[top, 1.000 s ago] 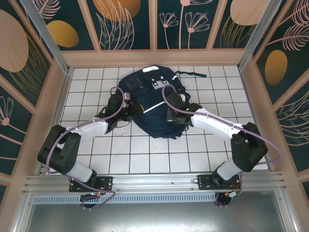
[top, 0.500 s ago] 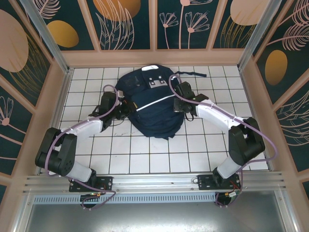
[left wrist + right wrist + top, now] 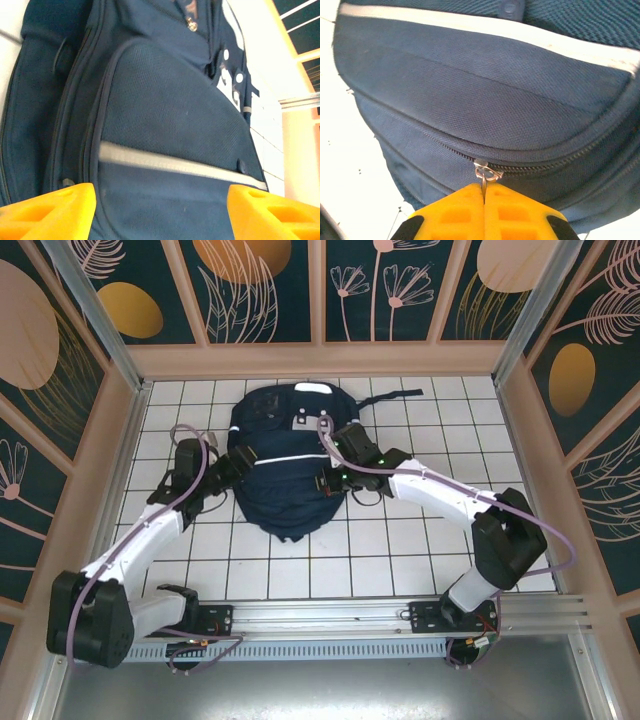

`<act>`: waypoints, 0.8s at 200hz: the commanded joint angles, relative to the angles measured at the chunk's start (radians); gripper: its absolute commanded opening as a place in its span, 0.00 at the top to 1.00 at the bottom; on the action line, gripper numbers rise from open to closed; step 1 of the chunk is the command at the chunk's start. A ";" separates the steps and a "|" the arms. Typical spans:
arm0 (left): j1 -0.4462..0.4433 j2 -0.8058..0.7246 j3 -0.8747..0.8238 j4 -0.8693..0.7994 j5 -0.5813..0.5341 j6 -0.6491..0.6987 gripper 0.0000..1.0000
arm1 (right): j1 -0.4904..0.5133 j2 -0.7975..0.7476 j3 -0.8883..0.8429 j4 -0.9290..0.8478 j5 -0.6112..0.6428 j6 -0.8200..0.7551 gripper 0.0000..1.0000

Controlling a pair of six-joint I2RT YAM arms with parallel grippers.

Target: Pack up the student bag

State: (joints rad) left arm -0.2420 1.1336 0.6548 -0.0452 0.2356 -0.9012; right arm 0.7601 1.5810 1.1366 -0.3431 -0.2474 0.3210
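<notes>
White tiled floor (image 3: 330, 565) fills the centre, dark grout lines crossing it; floral wall panels (image 3: 265, 290), navy with orange ovals, stand from 9 through 12 to 3 o'clock; a metal rail (image 3: 320, 615) runs along 6 o'clock, a grey sheet (image 3: 320, 690) just below it.

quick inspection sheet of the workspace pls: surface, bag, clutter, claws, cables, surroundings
surface: white tiled table, dark grid lines
job's things: student bag lying mid-table, navy, pale stripe across its front
clutter: nothing seen
grippers: left claw open, facing the bag's front, holding nothing; right claw shut on the zipper pull
cables: purple cables loop along both arms, apparently not snagged
surroundings: dark floral wall panels in pale frames; metal rail at the near edge
</notes>
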 commanded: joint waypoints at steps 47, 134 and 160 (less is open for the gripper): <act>-0.002 -0.108 -0.148 0.009 0.041 -0.197 0.34 | 0.026 0.044 0.006 0.097 -0.102 0.022 1.00; -0.001 0.021 -0.147 0.208 0.085 -0.244 0.68 | 0.031 0.027 -0.002 0.050 -0.014 0.015 1.00; -0.001 0.022 -0.166 0.206 0.037 -0.250 0.85 | 0.031 0.018 -0.004 -0.039 0.146 -0.026 1.00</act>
State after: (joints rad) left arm -0.2420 1.1515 0.5022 0.0940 0.3061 -1.1473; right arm 0.7837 1.6203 1.1362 -0.3153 -0.2554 0.3393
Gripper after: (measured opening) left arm 0.220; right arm 0.052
